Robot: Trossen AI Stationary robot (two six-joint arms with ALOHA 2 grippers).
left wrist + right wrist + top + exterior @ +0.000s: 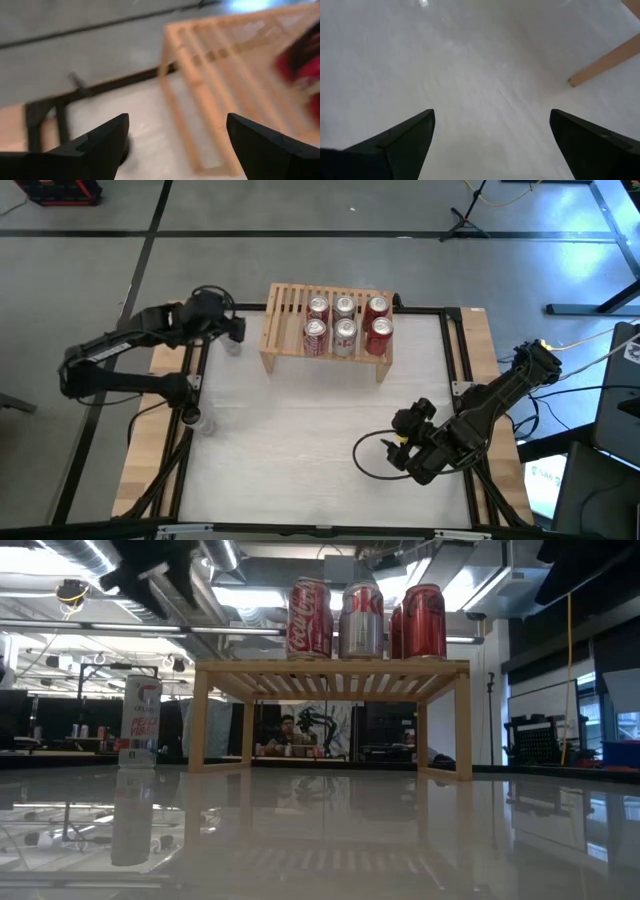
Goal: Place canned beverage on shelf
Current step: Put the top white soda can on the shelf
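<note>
Left hand (232, 330) spread above a can (140, 721) beside the shelf (285, 315).
Likely positioned to grab it; right hand (412, 442) waits spread.

Light-wood slatted shelf (285, 315) carries red cans (379, 327) and silver cans (344, 330); a white can (140, 720), seemingly red-lettered, stands on the glossy white table (300, 450).

Left wrist view: shelf (210, 85) blurred, red cans (300, 65) a smear cut by the edge | low view: white can (141, 720) label unreadable | rear cans hidden behind front row (365, 620)
</note>
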